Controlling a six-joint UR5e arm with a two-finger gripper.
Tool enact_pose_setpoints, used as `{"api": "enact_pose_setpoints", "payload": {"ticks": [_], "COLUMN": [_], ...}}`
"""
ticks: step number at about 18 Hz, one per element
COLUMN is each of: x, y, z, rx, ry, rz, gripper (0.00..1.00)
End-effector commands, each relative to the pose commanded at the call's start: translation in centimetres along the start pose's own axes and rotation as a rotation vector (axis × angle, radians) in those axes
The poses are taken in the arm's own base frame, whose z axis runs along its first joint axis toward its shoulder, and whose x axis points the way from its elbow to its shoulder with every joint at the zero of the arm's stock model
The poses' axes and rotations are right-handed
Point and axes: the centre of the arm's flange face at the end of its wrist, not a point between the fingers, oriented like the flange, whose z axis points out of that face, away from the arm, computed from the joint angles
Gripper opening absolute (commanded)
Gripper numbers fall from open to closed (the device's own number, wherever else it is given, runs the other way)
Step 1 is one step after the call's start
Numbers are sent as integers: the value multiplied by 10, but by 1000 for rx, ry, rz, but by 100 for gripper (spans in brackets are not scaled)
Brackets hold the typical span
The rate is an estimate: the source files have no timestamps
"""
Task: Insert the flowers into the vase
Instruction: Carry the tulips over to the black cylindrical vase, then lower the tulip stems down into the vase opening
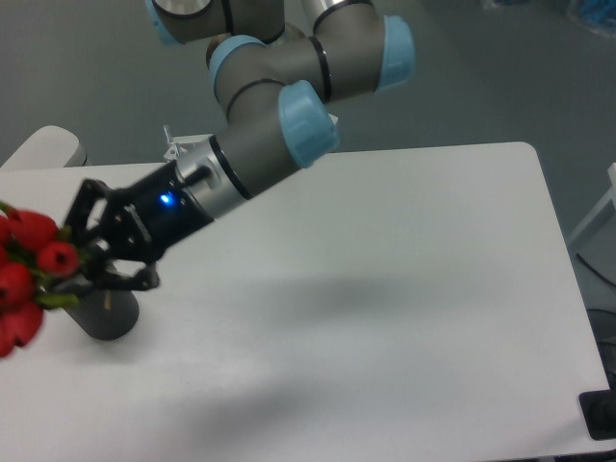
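At the table's (404, 289) left edge, the gripper (79, 258) seems clamped on the flowers (24, 274). The vase (108, 313) stands directly beneath.

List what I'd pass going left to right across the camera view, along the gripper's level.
flowers → gripper, with the vase just below it → blue light on the wrist → light blue joint cap → bare white table.

At the left edge of a white surface (385, 289), the arm's black fingers (85, 258) close around a bunch of red flowers (27, 279). A dark vase (108, 313) stands just below the fingers, blooms leaning left of them.
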Motion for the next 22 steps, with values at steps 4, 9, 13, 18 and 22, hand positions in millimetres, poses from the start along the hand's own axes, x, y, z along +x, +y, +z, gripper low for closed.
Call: {"api": "enact_pose_setpoints", "payload": {"ticks": [4, 9, 13, 18, 22], "x": [10, 15, 14, 16, 14], "y": [23, 37, 47, 62, 72], "z": [11, 24, 27, 37, 41], "rx": [-2, -11, -16, -27, -32], "ry": [9, 30, 34, 52, 56], "rz": [15, 17, 23, 53, 54], "gripper": [14, 15, 17, 22, 23]}}
